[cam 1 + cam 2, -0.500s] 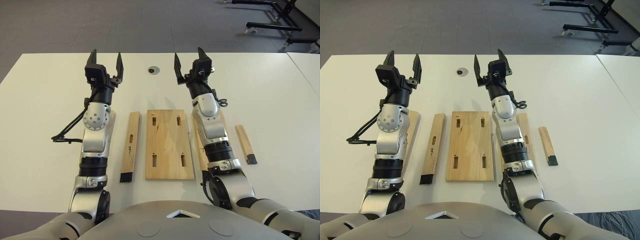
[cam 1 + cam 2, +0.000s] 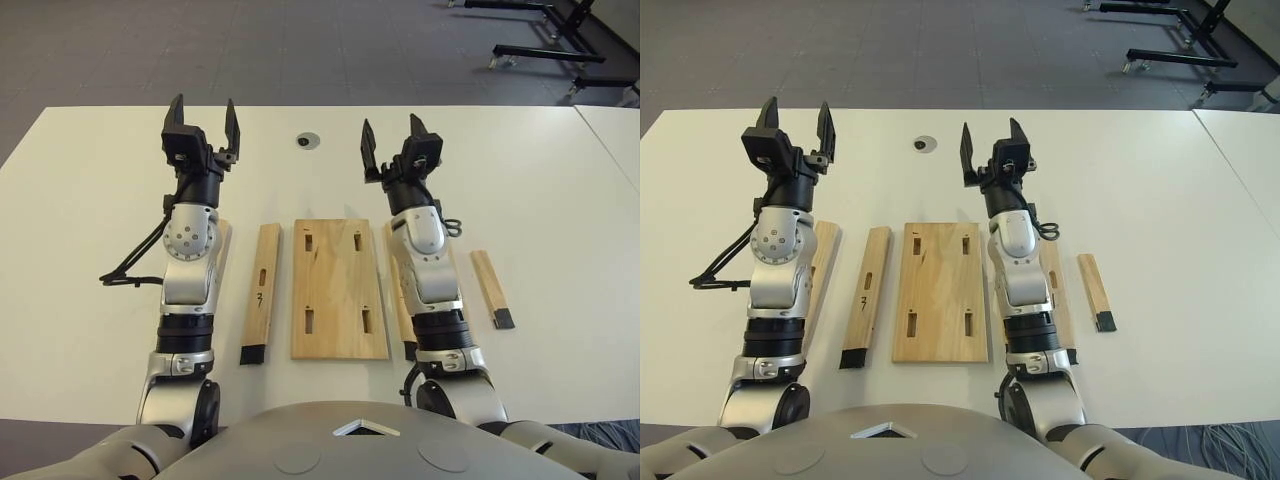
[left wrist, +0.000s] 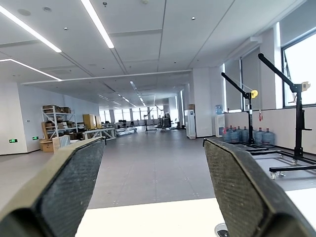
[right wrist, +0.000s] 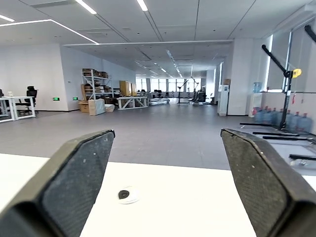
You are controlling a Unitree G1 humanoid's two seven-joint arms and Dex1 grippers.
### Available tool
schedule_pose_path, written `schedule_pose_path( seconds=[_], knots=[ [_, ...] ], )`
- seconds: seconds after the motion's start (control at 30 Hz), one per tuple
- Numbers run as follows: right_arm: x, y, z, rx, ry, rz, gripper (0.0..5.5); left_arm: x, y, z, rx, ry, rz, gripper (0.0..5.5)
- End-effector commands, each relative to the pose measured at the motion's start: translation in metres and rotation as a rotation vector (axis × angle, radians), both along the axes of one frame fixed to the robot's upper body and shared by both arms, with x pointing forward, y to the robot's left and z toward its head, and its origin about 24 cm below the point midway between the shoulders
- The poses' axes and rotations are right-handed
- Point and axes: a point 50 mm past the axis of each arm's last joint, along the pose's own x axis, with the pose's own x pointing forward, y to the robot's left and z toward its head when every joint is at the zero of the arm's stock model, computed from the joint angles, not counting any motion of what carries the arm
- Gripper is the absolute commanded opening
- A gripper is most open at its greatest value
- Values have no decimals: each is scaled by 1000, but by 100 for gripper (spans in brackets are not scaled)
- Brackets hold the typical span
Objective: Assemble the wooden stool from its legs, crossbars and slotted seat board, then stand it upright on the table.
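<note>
My two arms lie stretched forward over a white table [image 2: 80, 200], and the stool parts lie flat and apart beneath and between them. Nearest my body, in the middle, is one pale rectangular wooden seat board [image 2: 338, 300] with four slots cut through it. Just to its left lies a long wooden bar with a black end cap [image 2: 262, 295]. A second wooden bar [image 2: 824, 255] lies farther left, mostly hidden under my left forearm. Right of the board, two more wooden bars are partly covered by my right forearm. A short wooden bar with a black tip [image 2: 492, 288] lies well to the right. That makes five bars I can count.

A black cable [image 2: 128, 272] loops out beside my left arm. Farther on, my left gripper [image 2: 205, 101] and right gripper [image 2: 390, 120] hang above the table, fingers spread wide, holding nothing. Between them, a small round grommet [image 2: 307, 140] sits in the tabletop. Beyond the table's far edge, black metal frames [image 2: 545, 50] stand on grey floor.
</note>
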Motion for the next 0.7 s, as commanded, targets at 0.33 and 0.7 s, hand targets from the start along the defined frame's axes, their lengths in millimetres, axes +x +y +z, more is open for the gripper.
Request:
schedule_pose_path(
  seconds=[0.33,0.7],
  knots=[
    [-1,-6,9,-62,-49,-44,397,2,-8,-9,-17,50,4,361],
    [4,0,8,-78,-26,-46,397,3,-10,-14,-32,77,4,361]
  ],
)
